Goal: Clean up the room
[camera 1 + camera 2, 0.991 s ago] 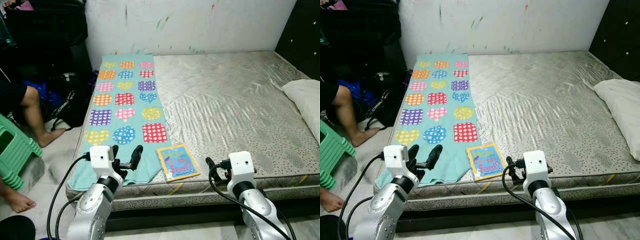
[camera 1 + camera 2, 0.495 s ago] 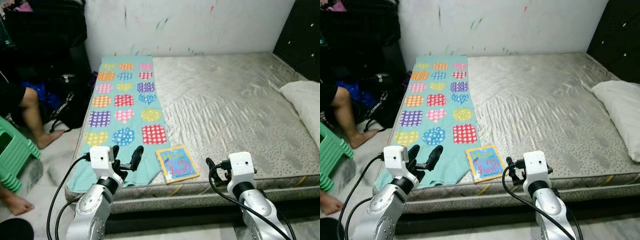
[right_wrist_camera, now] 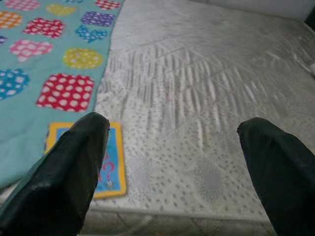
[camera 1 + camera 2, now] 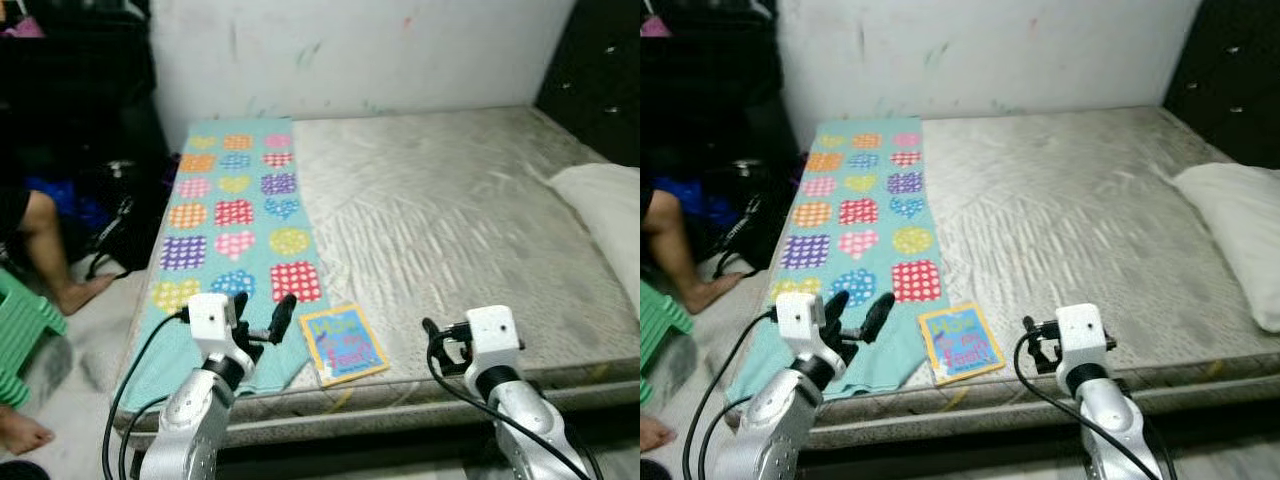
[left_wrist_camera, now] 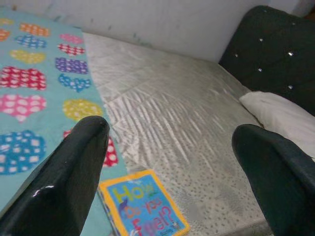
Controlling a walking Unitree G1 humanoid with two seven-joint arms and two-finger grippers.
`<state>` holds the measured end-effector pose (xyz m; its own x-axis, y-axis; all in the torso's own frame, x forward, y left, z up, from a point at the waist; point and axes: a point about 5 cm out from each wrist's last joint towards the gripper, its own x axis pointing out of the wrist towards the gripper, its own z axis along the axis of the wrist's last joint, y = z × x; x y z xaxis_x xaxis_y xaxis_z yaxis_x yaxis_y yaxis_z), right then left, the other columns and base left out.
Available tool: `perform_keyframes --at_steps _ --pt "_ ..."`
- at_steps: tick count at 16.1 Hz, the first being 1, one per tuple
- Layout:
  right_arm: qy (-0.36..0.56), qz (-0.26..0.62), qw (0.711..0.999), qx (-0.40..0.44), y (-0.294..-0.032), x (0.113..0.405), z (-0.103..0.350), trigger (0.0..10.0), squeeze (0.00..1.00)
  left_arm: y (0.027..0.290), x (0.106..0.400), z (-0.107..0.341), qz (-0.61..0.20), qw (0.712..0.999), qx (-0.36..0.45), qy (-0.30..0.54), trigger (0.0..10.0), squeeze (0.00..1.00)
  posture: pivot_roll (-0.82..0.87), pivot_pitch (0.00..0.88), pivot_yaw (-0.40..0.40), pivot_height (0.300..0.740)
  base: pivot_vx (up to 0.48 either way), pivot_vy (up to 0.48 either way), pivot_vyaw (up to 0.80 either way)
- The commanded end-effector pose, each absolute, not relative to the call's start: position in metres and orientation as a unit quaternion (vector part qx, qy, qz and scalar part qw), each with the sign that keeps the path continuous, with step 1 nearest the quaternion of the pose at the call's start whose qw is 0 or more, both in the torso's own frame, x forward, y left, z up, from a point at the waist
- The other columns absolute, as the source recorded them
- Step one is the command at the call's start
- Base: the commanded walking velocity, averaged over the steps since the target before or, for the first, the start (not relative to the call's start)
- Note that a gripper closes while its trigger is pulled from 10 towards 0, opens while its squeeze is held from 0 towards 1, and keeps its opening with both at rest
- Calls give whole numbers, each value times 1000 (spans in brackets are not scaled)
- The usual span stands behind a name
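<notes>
- Biggest thing in front of me: the mattress (image 4: 470, 220), bare and silvery, running back to the scribbled wall (image 4: 350, 50). Nothing on it is tidied yet, as far as I can judge.
- Along its left side lies the teal blanket (image 4: 235, 215) with the dotted hearts and squares, spread flat, its near end drooping over the mattress edge. Folding it looks like work left to do.
- At the far right, a white pillow (image 4: 1240, 225) sits against the dark headboard (image 5: 266, 42).
- Off to my left on the floor, a person's leg (image 4: 45, 250), a green stool (image 4: 25, 325) and a dark bag (image 4: 125, 225). I'm keeping clear.
- Smallest and nearest: the children's book (image 4: 343, 343), blue with a yellow border, flat at the front edge of the mattress, just beside the blanket's corner. Untouched, so the cleanup is barely begun, I'd say.
- My left gripper (image 4: 262, 318) hovers over the blanket's near end, fingers spread, holding nothing, forearm raised towards the bed.
- My right gripper (image 3: 179, 162) hangs at the front edge, right of the book, fingers wide apart and empty. The book lies between my two arms.
</notes>
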<state>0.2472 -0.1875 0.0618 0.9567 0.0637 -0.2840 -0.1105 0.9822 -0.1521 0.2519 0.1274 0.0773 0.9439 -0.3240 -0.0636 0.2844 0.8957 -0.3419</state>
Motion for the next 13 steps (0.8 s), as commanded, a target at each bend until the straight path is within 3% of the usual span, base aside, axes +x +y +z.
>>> perform_keyframes --at_steps 1,9,13 --pt "132 55 987 -77 -180 250 65 10000 0 136 252 78 -145 975 -156 58 10000 0 -108 0 10 740 0 0 0" --pt "129 63 986 -84 -178 251 65 10000 0 137 254 77 -132 978 -148 63 10000 0 -108 0 12 740 0 0 0" --pt "129 64 986 -83 -178 251 65 10000 0 137 254 76 -132 978 -147 65 10000 0 -106 0 14 740 0 0 408"
